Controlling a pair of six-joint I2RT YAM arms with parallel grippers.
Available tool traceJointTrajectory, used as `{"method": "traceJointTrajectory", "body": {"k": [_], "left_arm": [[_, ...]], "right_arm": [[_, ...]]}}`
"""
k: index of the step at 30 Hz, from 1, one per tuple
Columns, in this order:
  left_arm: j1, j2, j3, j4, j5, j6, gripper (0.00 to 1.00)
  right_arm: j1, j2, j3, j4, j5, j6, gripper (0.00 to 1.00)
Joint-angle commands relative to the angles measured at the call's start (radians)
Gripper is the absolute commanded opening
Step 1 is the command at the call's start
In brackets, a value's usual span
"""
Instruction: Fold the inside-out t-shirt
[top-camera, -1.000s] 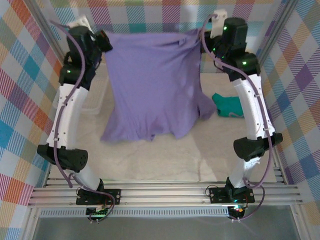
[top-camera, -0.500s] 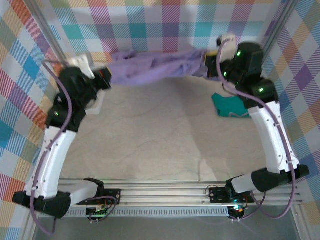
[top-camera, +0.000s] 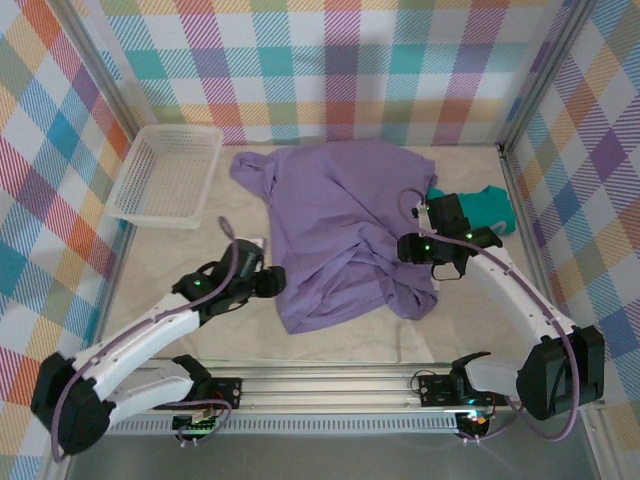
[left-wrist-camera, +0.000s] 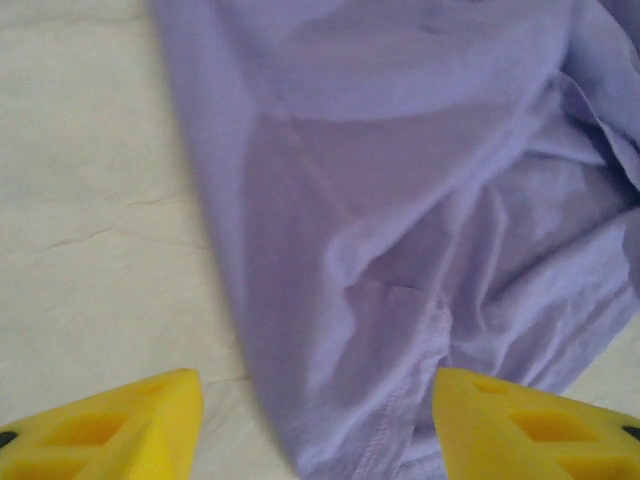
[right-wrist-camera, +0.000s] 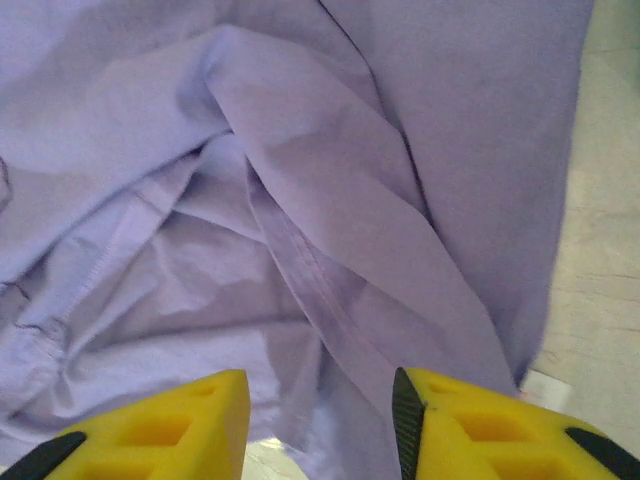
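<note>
T-shirt (top-camera: 335, 235) now down between left gripper (top-camera: 274, 283), right gripper (top-camera: 406, 248)

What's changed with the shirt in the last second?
The left pincer and right pincer held the shirt up between them; they laid it on the table, let go and dropped low beside it, open. The teal garment and basket stayed.

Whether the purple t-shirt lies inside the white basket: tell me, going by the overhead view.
No: the t-shirt lies spread on the table to the right of the basket, with none of it inside.
</note>
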Motion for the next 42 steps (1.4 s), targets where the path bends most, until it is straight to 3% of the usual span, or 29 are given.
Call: {"method": "traceJointTrajectory", "body": {"k": [1,4,7,9,18,30,37,42], "left_arm": [[-0.145,0.153,0.094,0.197,-0.026,0.184,0.64],[-0.257,0.343,0.191,0.224,0.000,0.322,0.64],[-0.292,0.512,0.280,0.236,0.015,0.404,0.64],[-0.275,0.607,0.345,0.225,-0.049,0.414,0.63],[-0.151,0.894,0.619,0.125,-0.033,0.462,0.55],[-0.100,1.070,0.815,0.038,-0.059,0.518,0.51],[-0.092,1.089,0.849,0.027,-0.018,0.518,0.22],[-0.081,1.002,0.844,0.015,0.014,0.494,0.00]], "right_arm": [[-0.001,0.017,0.000,0.043,-0.059,0.021,0.46],[-0.006,0.009,-0.009,0.049,-0.031,0.012,0.48],[-0.049,-0.001,-0.018,0.063,-0.045,0.020,0.49],[-0.081,-0.016,-0.032,0.088,-0.067,0.034,0.49],[-0.096,-0.012,-0.040,0.098,-0.077,0.015,0.51],[-0.096,-0.001,-0.055,0.109,-0.137,0.019,0.52],[-0.096,0.004,-0.060,0.117,-0.153,0.024,0.53],[-0.095,-0.005,-0.060,0.101,-0.203,0.017,0.53]]}}
